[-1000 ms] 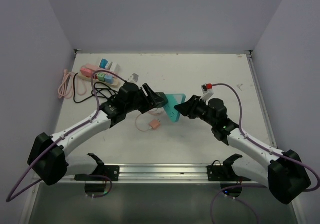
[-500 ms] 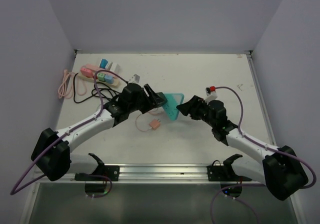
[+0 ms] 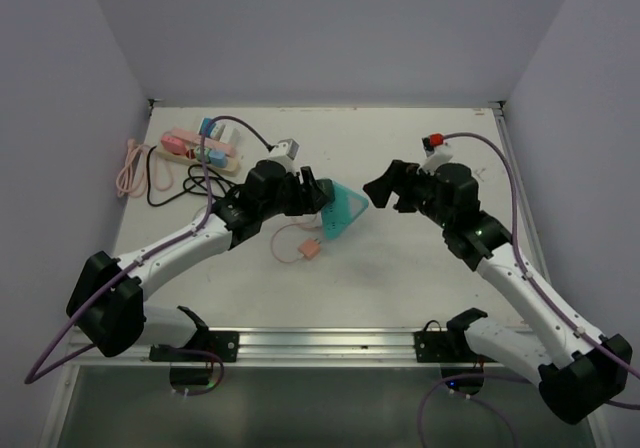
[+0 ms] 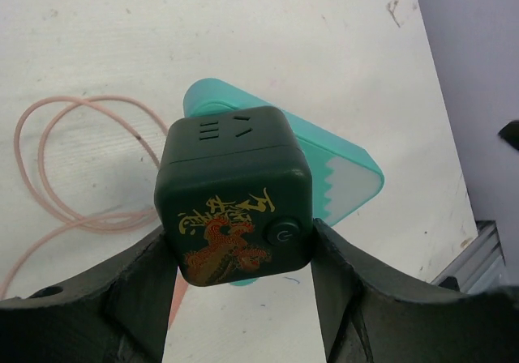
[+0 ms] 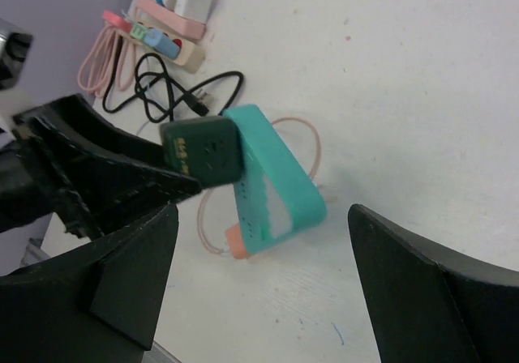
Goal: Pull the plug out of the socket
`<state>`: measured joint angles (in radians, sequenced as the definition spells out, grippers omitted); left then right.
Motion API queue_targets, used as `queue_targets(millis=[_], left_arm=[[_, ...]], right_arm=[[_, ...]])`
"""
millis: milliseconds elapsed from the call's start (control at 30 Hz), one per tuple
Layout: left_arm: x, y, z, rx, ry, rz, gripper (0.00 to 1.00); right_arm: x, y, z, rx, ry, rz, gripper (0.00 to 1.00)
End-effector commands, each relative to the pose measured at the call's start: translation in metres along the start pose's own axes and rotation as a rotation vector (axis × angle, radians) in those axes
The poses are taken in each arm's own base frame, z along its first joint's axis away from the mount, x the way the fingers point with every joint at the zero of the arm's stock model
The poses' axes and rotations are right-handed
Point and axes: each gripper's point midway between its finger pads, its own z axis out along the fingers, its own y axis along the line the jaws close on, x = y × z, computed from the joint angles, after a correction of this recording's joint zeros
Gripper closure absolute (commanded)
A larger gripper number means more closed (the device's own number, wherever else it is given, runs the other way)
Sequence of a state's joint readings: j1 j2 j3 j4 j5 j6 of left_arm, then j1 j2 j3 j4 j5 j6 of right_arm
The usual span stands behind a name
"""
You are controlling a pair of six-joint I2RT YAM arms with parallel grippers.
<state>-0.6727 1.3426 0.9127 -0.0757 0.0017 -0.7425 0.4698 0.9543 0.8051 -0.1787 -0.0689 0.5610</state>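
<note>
L gripper (image 4: 242, 243) clamped on plug (image 4: 235, 197), socket (image 3: 342, 213) joined at its 4 o'clock; R gripper (image 3: 384, 190) spread, empty, apart at socket's 2 o'clock

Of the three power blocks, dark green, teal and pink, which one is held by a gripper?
The dark green cube with the gold dragon, clamped in the left gripper. No gripper holds the teal strip or the pink strip.
</note>
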Motion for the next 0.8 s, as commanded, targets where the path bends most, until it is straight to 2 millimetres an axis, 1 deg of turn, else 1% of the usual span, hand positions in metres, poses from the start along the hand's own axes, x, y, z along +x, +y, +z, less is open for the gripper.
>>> queue_targets(millis=[0,33,67,100,133,167,200,233,267,300,367,433,500,567,600,633,667,733,767], left_arm=[[-0.043,-0.054,-0.011,0.239,-0.14,0.221,1.0],[-0.043,-0.059,-0.015,0.277,-0.149,0.264,1.0],[-0.044,-0.062,-0.018,0.296,-0.157,0.286,1.0],[-0.044,-0.064,-0.02,0.311,-0.16,0.305,1.0],[-0.045,-0.069,-0.024,0.336,-0.171,0.339,1.0],[-0.046,-0.071,-0.026,0.345,-0.177,0.355,1.0],[-0.047,-0.073,-0.028,0.355,-0.183,0.369,1.0],[-0.047,-0.075,-0.031,0.372,-0.189,0.395,1.0],[-0.047,-0.077,-0.033,0.38,-0.191,0.406,1.0],[-0.048,-0.078,-0.035,0.384,-0.197,0.413,1.0],[-0.048,-0.079,-0.038,0.394,-0.208,0.421,1.0],[-0.046,-0.077,-0.038,0.394,-0.206,0.424,1.0],[-0.044,-0.078,-0.038,0.399,-0.205,0.424,1.0],[-0.042,-0.08,-0.04,0.423,-0.206,0.423,1.0],[-0.042,-0.081,-0.04,0.429,-0.21,0.422,1.0],[-0.042,-0.083,-0.042,0.442,-0.218,0.424,1.0],[-0.042,-0.085,-0.043,0.45,-0.222,0.424,1.0],[-0.043,-0.087,-0.046,0.466,-0.232,0.426,1.0],[-0.043,-0.088,-0.047,0.471,-0.235,0.428,1.0]], right_arm=[[-0.006,0.011,-0.012,-0.001,0.119,-0.111,0.11],[0.001,0.009,-0.006,0.008,0.176,-0.108,0.11],[0.003,0.018,-0.005,-0.031,0.209,-0.102,0.11],[-0.004,0.027,-0.004,-0.055,0.21,-0.104,0.11],[0.004,0.026,0.002,-0.052,0.263,-0.097,0.11],[0.006,0.027,0.004,-0.06,0.282,-0.096,0.11],[0.006,0.034,0.005,-0.087,0.299,-0.095,0.12],[0.01,0.033,0.005,-0.086,0.325,-0.095,0.12],[0.015,0.031,0.01,-0.083,0.355,-0.093,0.12],[0.017,0.035,0.01,-0.107,0.373,-0.096,0.12],[0.026,0.034,0.012,-0.115,0.41,-0.086,0.12],[0.034,0.035,0.012,-0.136,0.44,-0.065,0.12],[0.045,0.032,0.014,-0.141,0.472,-0.045,0.12],[0.05,0.037,0.017,-0.175,0.474,-0.02,0.12],[0.058,0.035,0.018,-0.181,0.488,-0.008,0.12],[0.056,0.038,0.021,-0.204,0.467,0.005,0.13],[0.061,0.037,0.022,-0.21,0.477,0.014,0.13],[0.064,0.036,0.027,-0.212,0.478,0.021,0.14],[0.068,0.032,0.028,-0.204,0.488,0.025,0.15]])
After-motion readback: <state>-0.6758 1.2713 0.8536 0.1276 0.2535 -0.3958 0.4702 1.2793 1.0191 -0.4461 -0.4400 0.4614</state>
